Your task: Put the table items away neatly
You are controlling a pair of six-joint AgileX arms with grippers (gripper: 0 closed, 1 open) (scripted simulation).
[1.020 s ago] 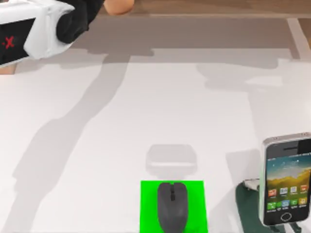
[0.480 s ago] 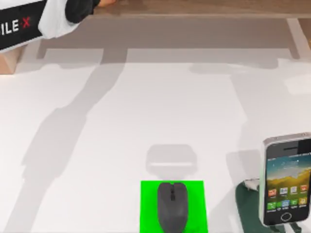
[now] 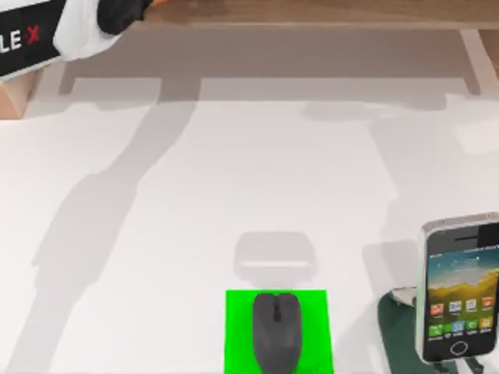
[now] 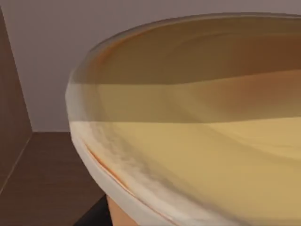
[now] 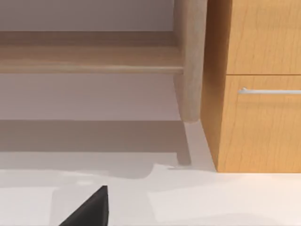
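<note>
The dark grey mouse lies on a bright green pad at the table's front edge. At the front right, the smartphone leans with its icon screen up on a dark green stand. My left gripper is at the far left corner, by a sliver of orange. Its wrist view has the orange cup with its yellow lid pressed up close, so it is shut on the cup. The right wrist view catches a dark part of my right gripper above the white surface.
A wooden strip runs along the table's far side. The right wrist view looks at a low wooden shelf and a wooden cabinet with a metal drawer handle.
My left arm has pulled back toward the far left corner, taking the orange cup with it. The mouse and phone have not moved.
</note>
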